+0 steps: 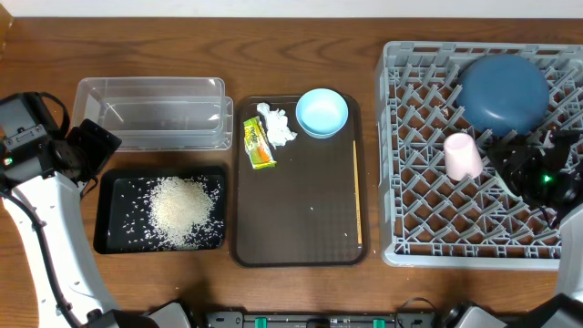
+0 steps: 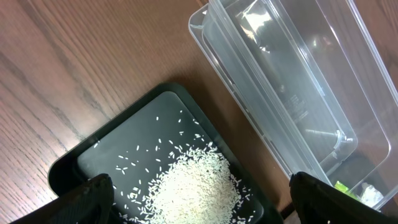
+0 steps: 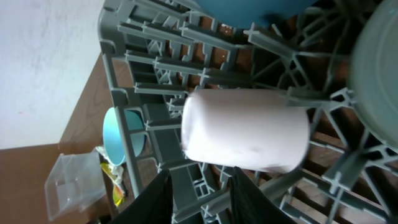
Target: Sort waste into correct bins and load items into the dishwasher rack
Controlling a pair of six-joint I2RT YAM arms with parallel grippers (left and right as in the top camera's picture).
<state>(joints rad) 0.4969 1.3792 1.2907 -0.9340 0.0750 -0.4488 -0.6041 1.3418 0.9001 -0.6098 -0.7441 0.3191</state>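
Over the grey pegged plastic rack (image 1: 428,219), my right end effector (image 3: 202,179), fingers parted, must lift clear without tipping the small pink cup (image 3: 245,130).

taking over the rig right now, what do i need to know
Left gripper: open, empty, by the black tray.
Right gripper: open, at the pink cup in the rack, not gripping it.
Done: rice is in the black tray; blue bowl and pink cup are in the rack. A pale rim beside the cup may be the mint bowl.
Left: tissue, wrapper, light-blue bowl and chopstick are on the brown tray. The tub is empty.
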